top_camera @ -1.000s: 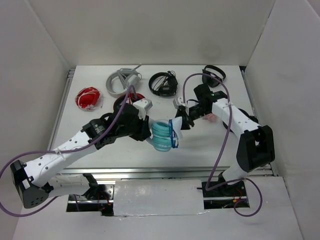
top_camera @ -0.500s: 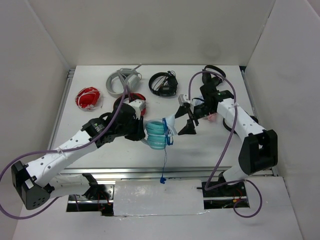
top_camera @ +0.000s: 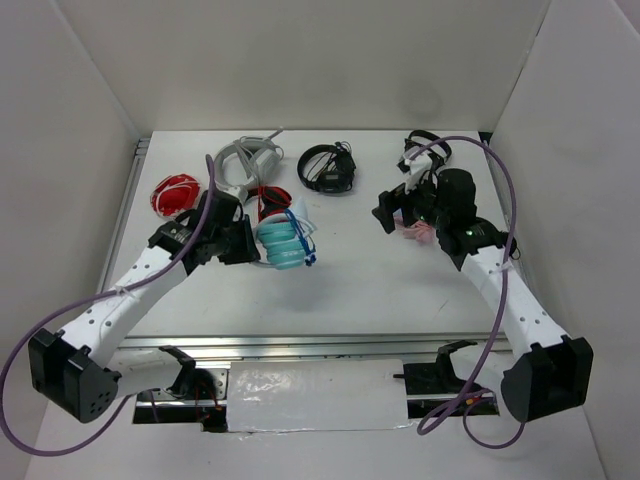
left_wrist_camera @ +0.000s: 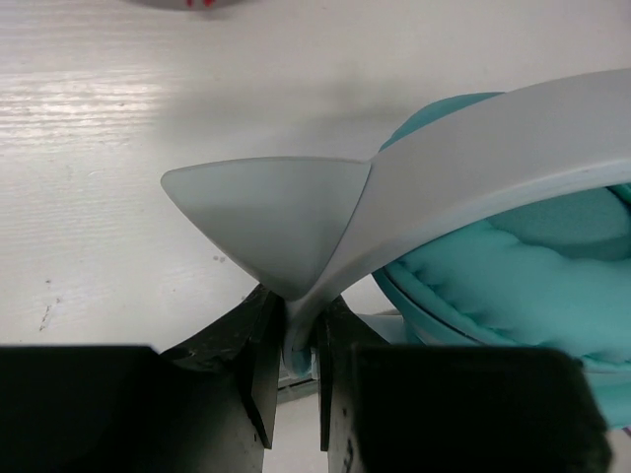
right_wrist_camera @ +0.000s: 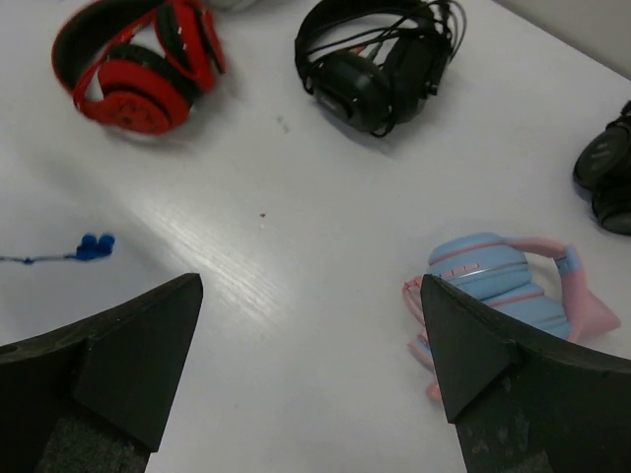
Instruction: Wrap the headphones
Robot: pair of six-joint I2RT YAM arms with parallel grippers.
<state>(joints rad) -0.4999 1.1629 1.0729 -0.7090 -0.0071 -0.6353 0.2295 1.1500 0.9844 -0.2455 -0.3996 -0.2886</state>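
we see the left arm stretch diagonally from its base at the near left corner toward the table's [top_camera: 380,290] left-middle. the left gripper [left_wrist_camera: 293,345] is pinched tight on the white band of the headphones [left_wrist_camera: 493,266], just below a pointed ear-like part. the teal cups sit left of centre, close to the red-and-black headphones [right_wrist_camera: 138,69], with blue cable [top_camera: 305,240] looped across them; we cannot tell whether they touch the table. the right arm rises along the right side, its wrist bent leftward. the right gripper [right_wrist_camera: 311,335] has its jaws spread wide and empty above the pale blue-and-pink headphones [right_wrist_camera: 503,281].
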